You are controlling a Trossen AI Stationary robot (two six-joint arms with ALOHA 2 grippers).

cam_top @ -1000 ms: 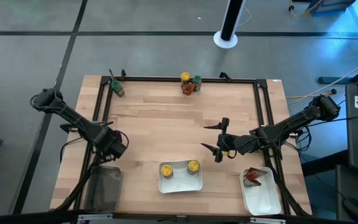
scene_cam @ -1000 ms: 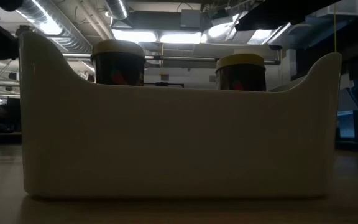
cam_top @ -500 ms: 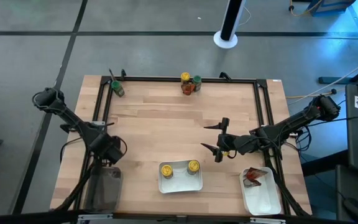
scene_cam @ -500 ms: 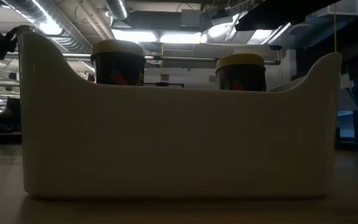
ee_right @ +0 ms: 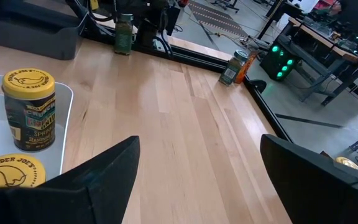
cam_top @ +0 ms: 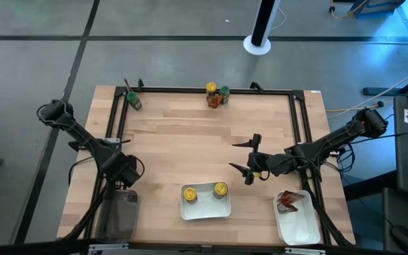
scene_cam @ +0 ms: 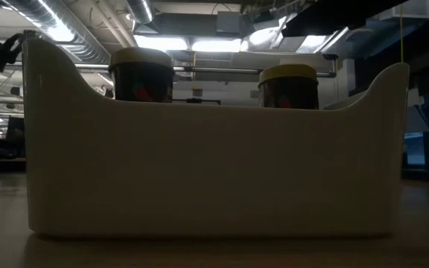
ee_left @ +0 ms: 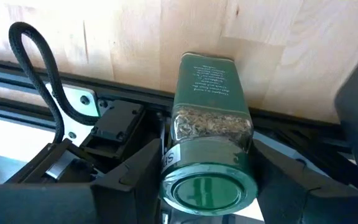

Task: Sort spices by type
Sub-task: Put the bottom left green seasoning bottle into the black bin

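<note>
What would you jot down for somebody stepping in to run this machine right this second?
Left end effector: at the table's left edge, just above the dark bin, gripping a green-capped jar.
Right end effector: open, empty, over the middle-right of the table.
Done: two yellow-capped jars stand in the middle white tray; red packets lie in the right white tray.
Left: set down the held jar, probably in the bin; then sort the back-edge cluster (one yellow cap, one green cap, something red-orange) and the corner green jar.
</note>
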